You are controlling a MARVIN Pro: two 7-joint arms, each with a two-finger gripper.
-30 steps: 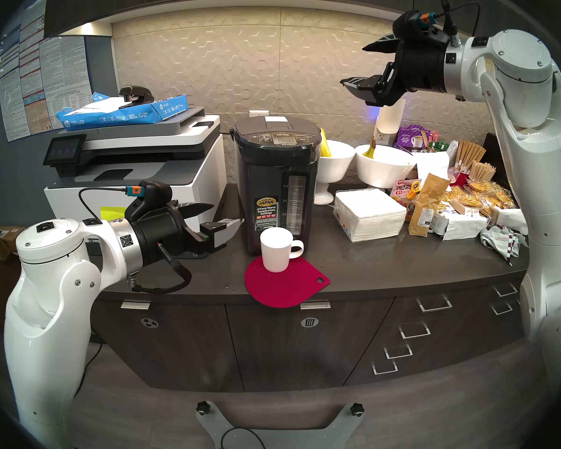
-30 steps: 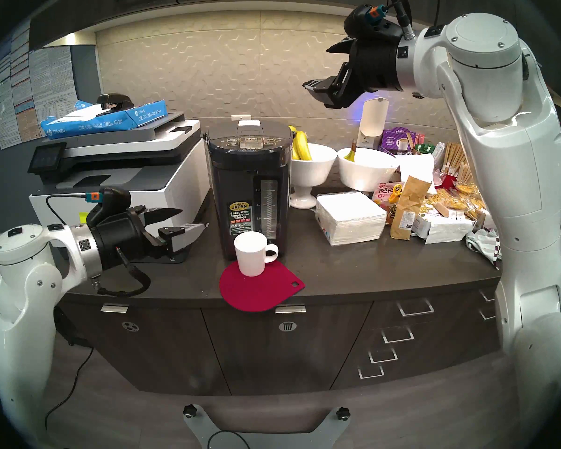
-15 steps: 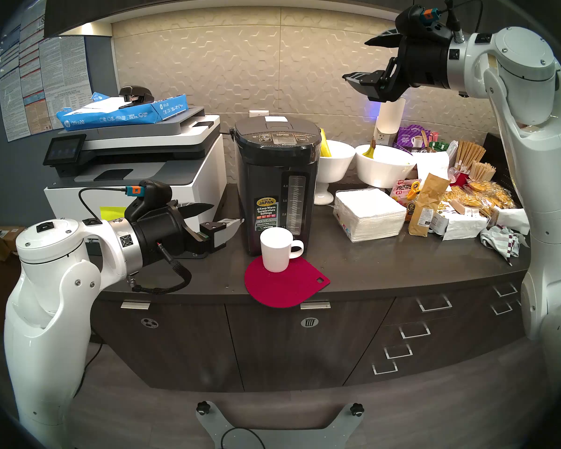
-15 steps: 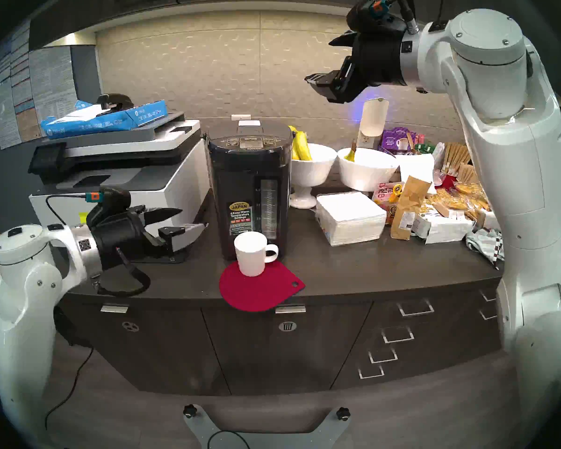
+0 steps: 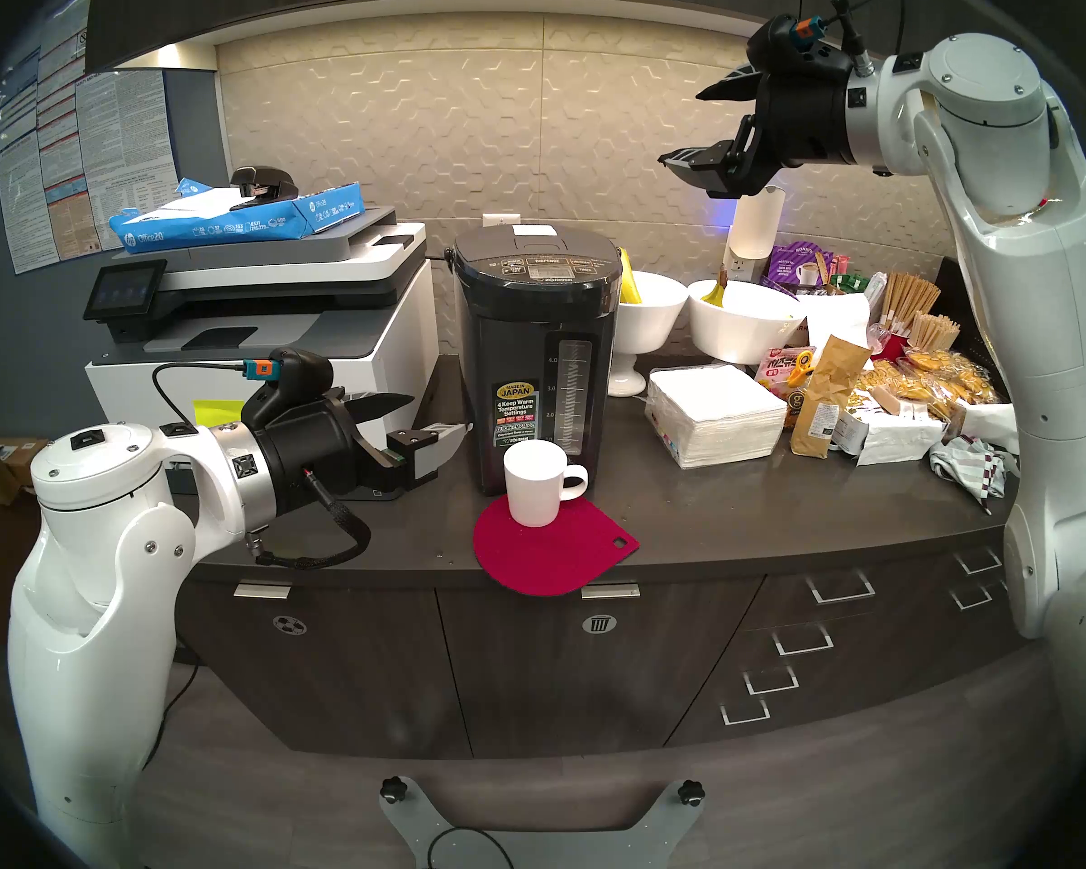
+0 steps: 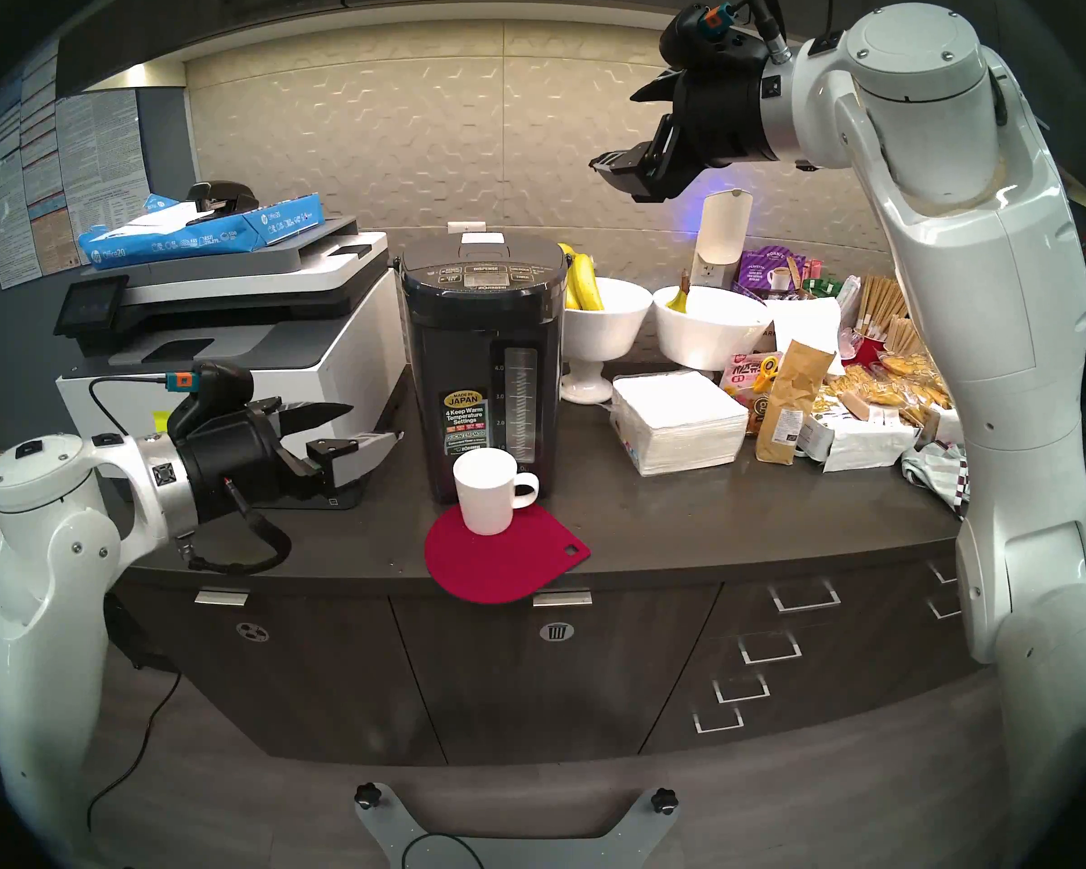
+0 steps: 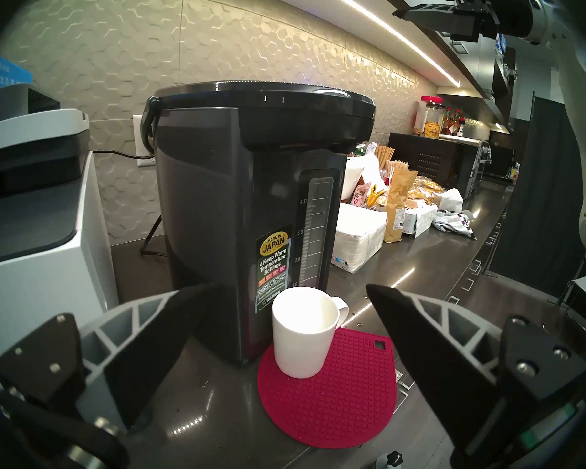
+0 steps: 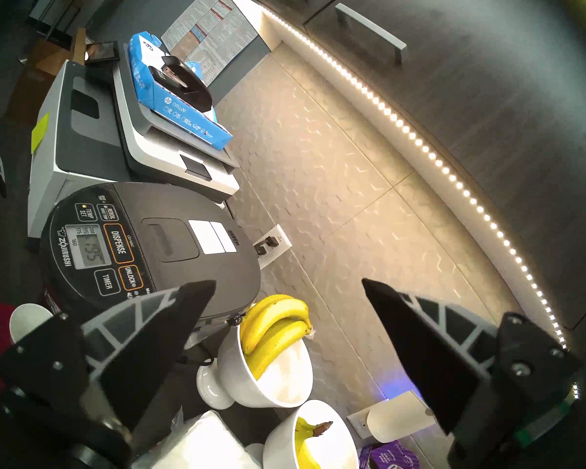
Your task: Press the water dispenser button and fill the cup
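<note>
The dark water dispenser (image 5: 531, 347) stands mid-counter, its DISPENSE button (image 5: 547, 261) on the top panel, also seen in the right wrist view (image 8: 118, 242). The white cup (image 5: 533, 485) sits upright and looks empty on a red mat (image 5: 553, 560), against the dispenser's front. My left gripper (image 5: 442, 414) is open, level with the counter, just left of the dispenser and cup (image 7: 301, 333). My right gripper (image 5: 679, 126) is open and empty, high above and to the right of the dispenser, over the bowls.
A printer (image 5: 264, 322) with a blue paper ream stands left of the dispenser. Right of it are two white footed bowls (image 5: 650, 309) with bananas, a napkin stack (image 5: 713, 416) and snack packets (image 5: 904, 397). Wall cabinets hang overhead.
The right arm shifted a little: its wrist drifted slightly left, the gripper staying open and high. The left arm, the cup and the dispenser have not moved.
</note>
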